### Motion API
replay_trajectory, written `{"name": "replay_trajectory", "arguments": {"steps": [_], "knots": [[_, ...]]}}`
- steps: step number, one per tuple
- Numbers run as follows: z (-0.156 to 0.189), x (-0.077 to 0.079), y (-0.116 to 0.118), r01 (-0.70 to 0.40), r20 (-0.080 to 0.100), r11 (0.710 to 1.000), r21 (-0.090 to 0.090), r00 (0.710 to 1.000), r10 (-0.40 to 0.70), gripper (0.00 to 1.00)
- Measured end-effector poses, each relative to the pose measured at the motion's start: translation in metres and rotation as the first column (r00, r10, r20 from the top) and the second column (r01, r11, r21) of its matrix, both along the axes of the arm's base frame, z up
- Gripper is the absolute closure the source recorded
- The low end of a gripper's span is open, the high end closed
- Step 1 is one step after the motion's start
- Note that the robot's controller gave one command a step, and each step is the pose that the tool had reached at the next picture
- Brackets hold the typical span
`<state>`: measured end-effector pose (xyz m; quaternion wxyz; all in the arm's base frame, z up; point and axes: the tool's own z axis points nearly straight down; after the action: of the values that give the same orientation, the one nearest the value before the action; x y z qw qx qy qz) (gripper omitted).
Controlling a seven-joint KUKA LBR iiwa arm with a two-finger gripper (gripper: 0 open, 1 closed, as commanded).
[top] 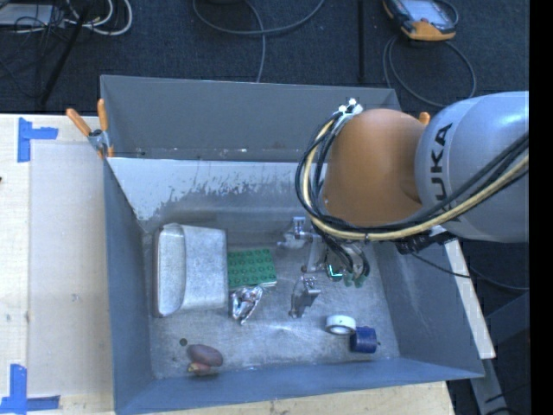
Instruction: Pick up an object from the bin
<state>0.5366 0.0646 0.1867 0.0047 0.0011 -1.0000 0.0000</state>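
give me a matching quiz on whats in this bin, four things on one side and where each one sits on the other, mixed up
Things in the bin:
1. green studded plate
2. brown oval lump
3. white ring
4. large silver block

Places:
a. just left of a small blue thing, lower right of the floor
b. left part of the floor, the largest thing there
c. lower left of the floor, by itself
d. mid-floor, right beside the silver block

Pairs: 1-d, 2-c, 3-a, 4-b
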Motion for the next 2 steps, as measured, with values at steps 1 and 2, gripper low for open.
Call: {"name": "replay_trajectory", "arguments": {"steps": [1, 2], "knots": [[-0.1037, 0.0317, 0.0226, -0.097, 0.015, 0.995, -0.001, 0.995, 0.097, 0.0], [-0.1007, 0.0367, 0.0233, -0.094, 0.033, 0.996, 0.002, 0.995, 0.094, 1.0]]}}
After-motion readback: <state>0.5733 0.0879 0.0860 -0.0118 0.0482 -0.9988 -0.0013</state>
